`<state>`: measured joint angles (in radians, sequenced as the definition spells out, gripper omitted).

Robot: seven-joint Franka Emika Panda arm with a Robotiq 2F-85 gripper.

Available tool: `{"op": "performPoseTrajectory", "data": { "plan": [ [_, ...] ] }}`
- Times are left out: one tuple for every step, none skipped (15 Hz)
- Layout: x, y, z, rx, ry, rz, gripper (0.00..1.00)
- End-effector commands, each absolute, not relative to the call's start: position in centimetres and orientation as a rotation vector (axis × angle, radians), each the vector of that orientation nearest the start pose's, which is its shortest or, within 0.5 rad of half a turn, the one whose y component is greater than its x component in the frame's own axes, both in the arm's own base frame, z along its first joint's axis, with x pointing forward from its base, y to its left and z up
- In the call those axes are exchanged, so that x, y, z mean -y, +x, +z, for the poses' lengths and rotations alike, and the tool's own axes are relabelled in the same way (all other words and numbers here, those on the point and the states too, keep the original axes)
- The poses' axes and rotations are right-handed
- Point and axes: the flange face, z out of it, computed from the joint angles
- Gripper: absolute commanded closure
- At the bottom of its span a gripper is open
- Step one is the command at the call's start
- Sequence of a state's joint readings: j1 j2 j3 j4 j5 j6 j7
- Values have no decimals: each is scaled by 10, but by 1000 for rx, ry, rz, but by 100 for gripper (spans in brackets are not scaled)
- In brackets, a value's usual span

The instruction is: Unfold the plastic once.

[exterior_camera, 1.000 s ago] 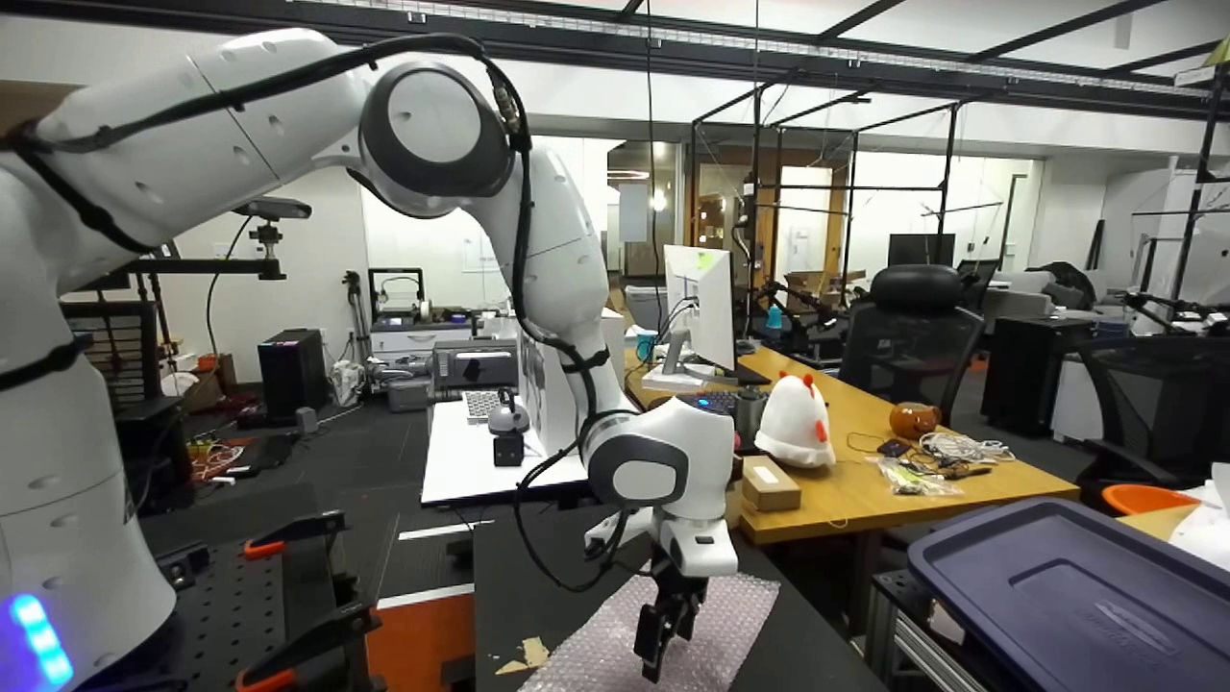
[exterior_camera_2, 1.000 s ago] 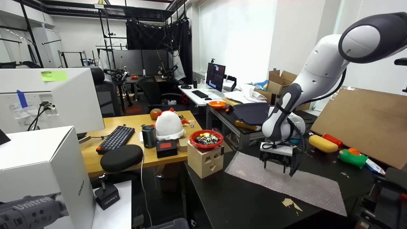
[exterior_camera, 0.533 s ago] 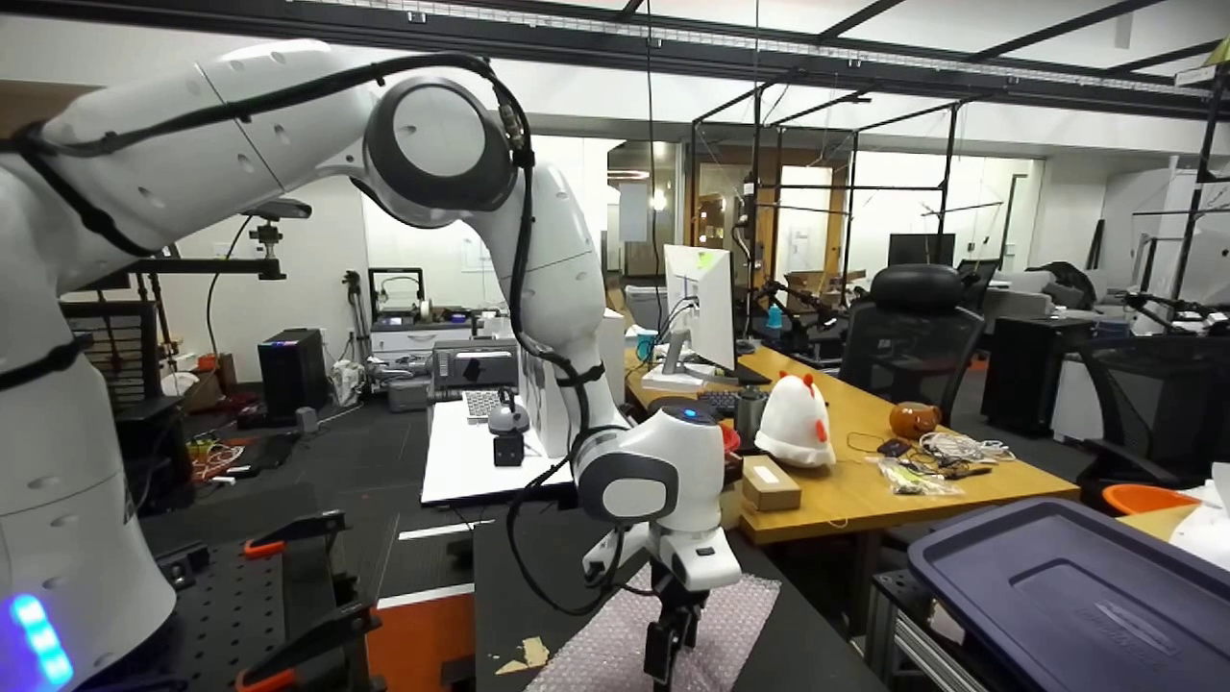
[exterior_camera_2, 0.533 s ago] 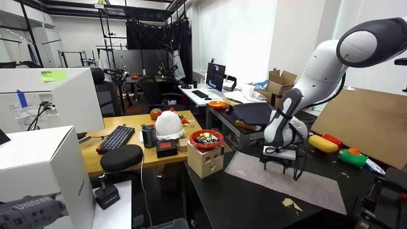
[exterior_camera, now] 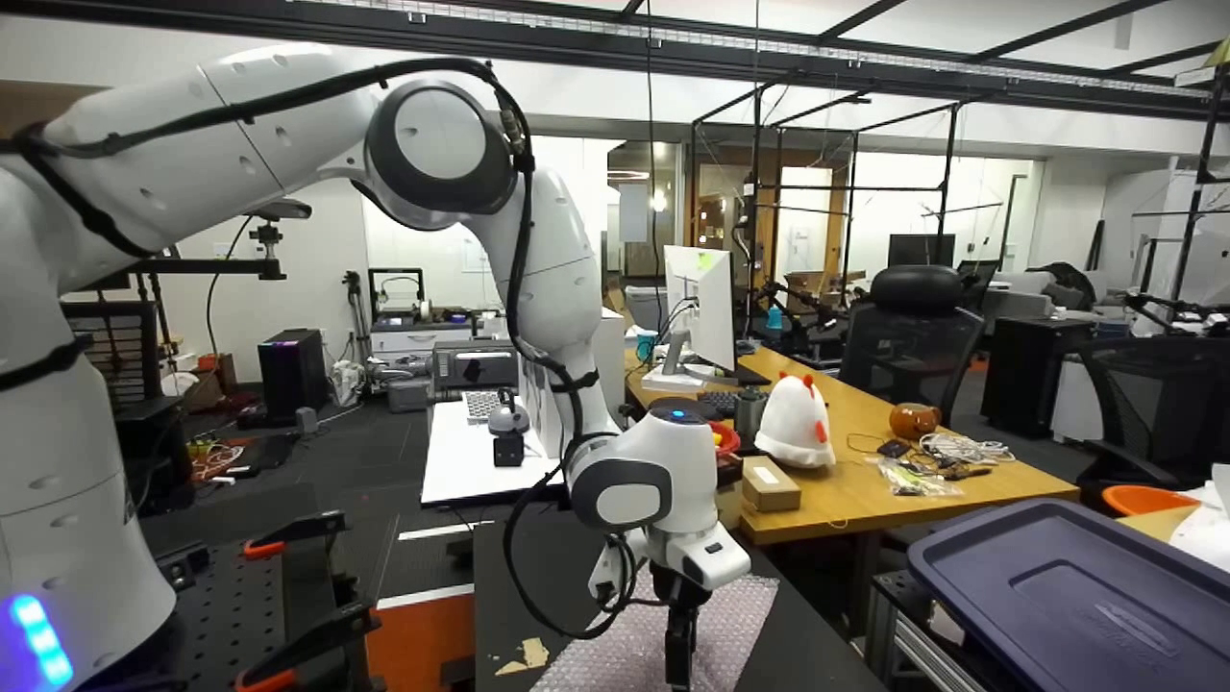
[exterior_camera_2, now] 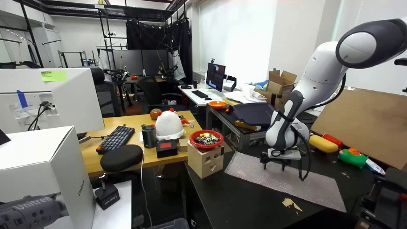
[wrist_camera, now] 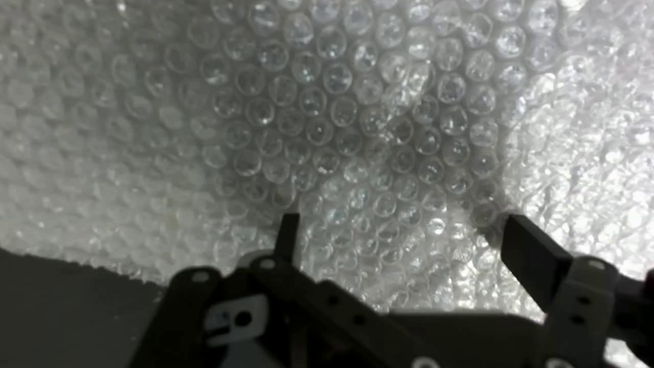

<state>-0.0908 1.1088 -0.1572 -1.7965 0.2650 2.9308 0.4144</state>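
Observation:
The plastic is a pale pinkish translucent bubble wrap sheet [exterior_camera_2: 313, 187] lying flat as a long strip on the black table. It also shows in an exterior view [exterior_camera: 615, 649], partly hidden by the arm. In the wrist view the bubble sheet [wrist_camera: 327, 102] fills most of the picture, with one edge at lower left. My gripper [exterior_camera_2: 273, 167] points down over the middle of the sheet, also in an exterior view [exterior_camera: 679, 673]. In the wrist view the gripper [wrist_camera: 401, 219] is open, its fingers wide apart with only sheet beneath. The fingertips are very close to the sheet; contact cannot be told.
A wooden block [exterior_camera_2: 205, 162] with a red bowl [exterior_camera_2: 206, 140] on it stands at the table's end. A yellow object [exterior_camera_2: 322, 143] and a green one [exterior_camera_2: 352, 158] lie by a cardboard panel [exterior_camera_2: 365, 124]. Tan scraps [exterior_camera_2: 291, 203] lie beside the sheet.
The hand has stayed at about the same height and has turned; in an exterior view the fingers look turned edge-on now. The gripper has stayed open. The sheet's near end has shifted very slightly.

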Motion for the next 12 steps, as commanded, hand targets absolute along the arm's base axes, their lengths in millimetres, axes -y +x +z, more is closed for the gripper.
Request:
{"op": "performPoseTrajectory", "data": {
  "plan": [
    [164,555,-44,-1087,-3018,-147,0],
    [164,555,-44,-1042,-3027,-156,0],
    [164,556,-44,-998,-3039,-160,0],
    [164,556,-45,-962,-3048,-160,0],
    [165,556,-44,-962,-3044,-146,0],
    [168,555,-43,-1031,-3031,-106,0],
    [172,551,-38,-1193,-2999,-75,0],
    [176,546,-31,-1298,-2964,-51,0],
    [178,541,-26,-1373,-2926,-27,0],
    [181,537,-25,-1449,-2894,2,0],
    [183,534,-24,-1528,-2860,23,0],
    [184,531,-22,-1602,-2824,51,0]
  ]
}}
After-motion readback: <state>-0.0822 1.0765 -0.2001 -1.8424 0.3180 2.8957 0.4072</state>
